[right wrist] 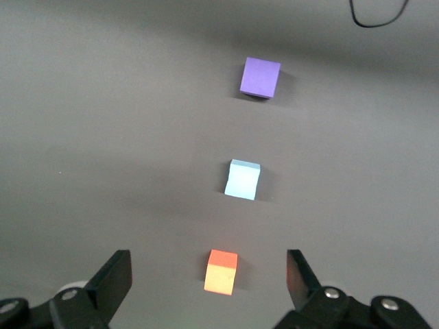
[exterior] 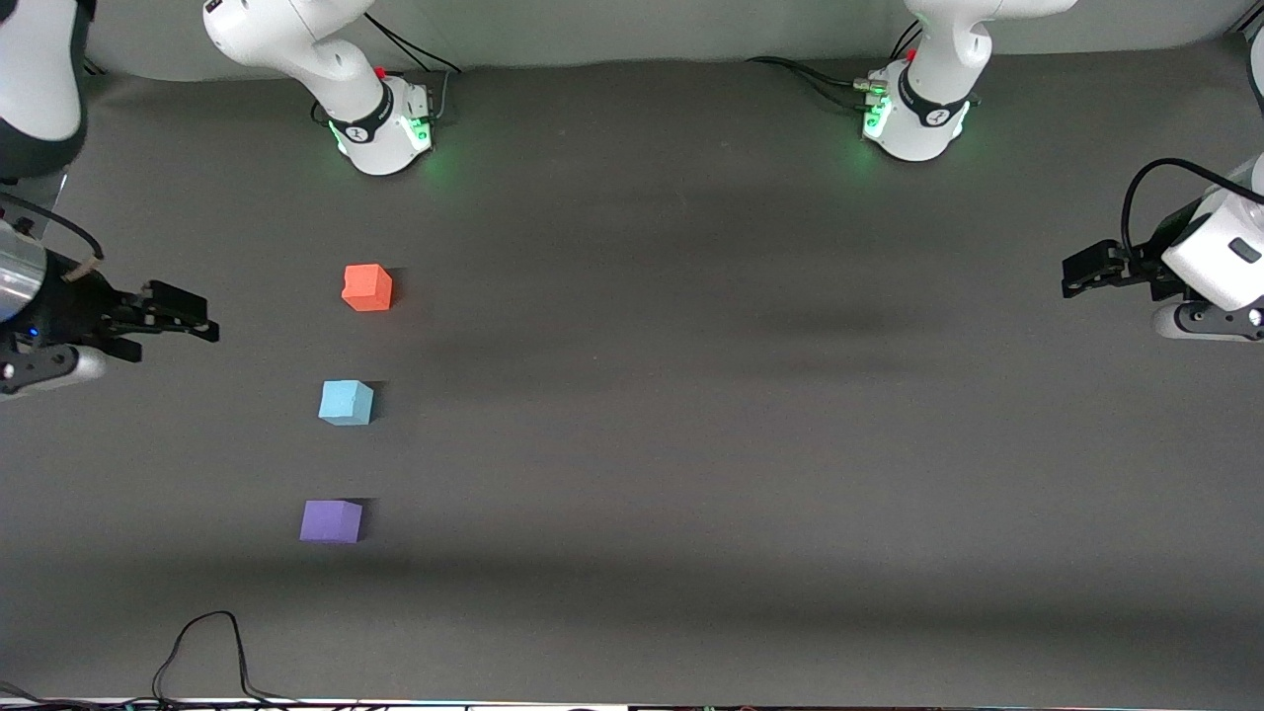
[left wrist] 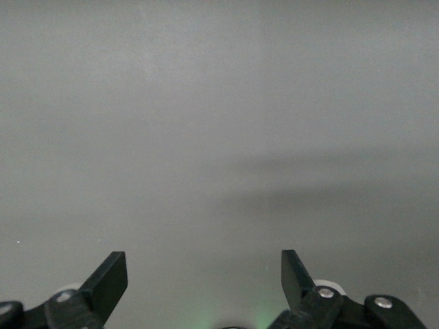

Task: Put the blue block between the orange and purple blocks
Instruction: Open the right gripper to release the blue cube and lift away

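**A:** Where did the blue block (exterior: 346, 402) sit at that moment?

**B:** It rested on the grey bench (exterior: 691, 444), toward the right arm's end, in a line with the other two cubes. The orange block (exterior: 367, 287) lay farther from the front camera and closer to the right arm's base. The purple block (exterior: 331, 520) lay nearer to the front camera. The blue one stood between them, apart from both, touching neither.

**A:** Was the row straight?

**B:** Nearly. The blue and purple cubes each sat a little more toward the right arm's end of the bench than the cube farther up the row.

**A:** And the right pincer (exterior: 188, 316)?

**B:** It hung in the air at the edge of the bench on the right arm's end, beside the cubes and clear of them. Its fingers were spread wide and held nothing. The right wrist view showed all three cubes on the cloth between the two dark fingertips (right wrist: 115, 275), the orange one closest to the lens.

**A:** The left pincer (exterior: 1078, 275)?

**B:** That arm waited at the left arm's end of the bench, well apart from the cubes. Its fingers (left wrist: 110, 277) were spread wide too, holding nothing, with only bare grey cloth under them.

**A:** Anything else on the bench?

**B:** A thin black cable (exterior: 202, 647) looped in along the edge nearest the front camera.
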